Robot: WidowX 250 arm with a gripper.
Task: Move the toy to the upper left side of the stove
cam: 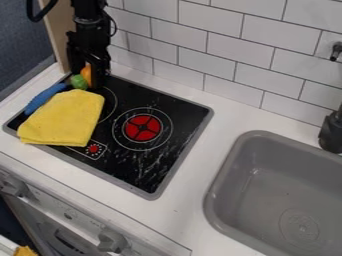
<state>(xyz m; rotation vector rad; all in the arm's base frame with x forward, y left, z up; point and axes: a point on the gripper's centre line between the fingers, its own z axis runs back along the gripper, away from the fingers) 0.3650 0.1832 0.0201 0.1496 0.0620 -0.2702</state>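
One yellow cloth [63, 119] covers the left of the stove [175, 150], a blue item [44, 98] beside it. Beyond, at upper left, the toy [86, 75], orange and rounded green, sits against the gripper's [92, 82] left, long axis seemingly near-level; whether gripped, I cannot tell.

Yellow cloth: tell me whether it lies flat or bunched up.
Flat: the yellow cloth lies broad and mostly smooth over part of the stove.

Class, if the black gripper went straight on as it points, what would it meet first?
Pointing down, the gripper would probably meet the black stovetop first, though the orange and green toy beside it might come sooner; depth is unclear.
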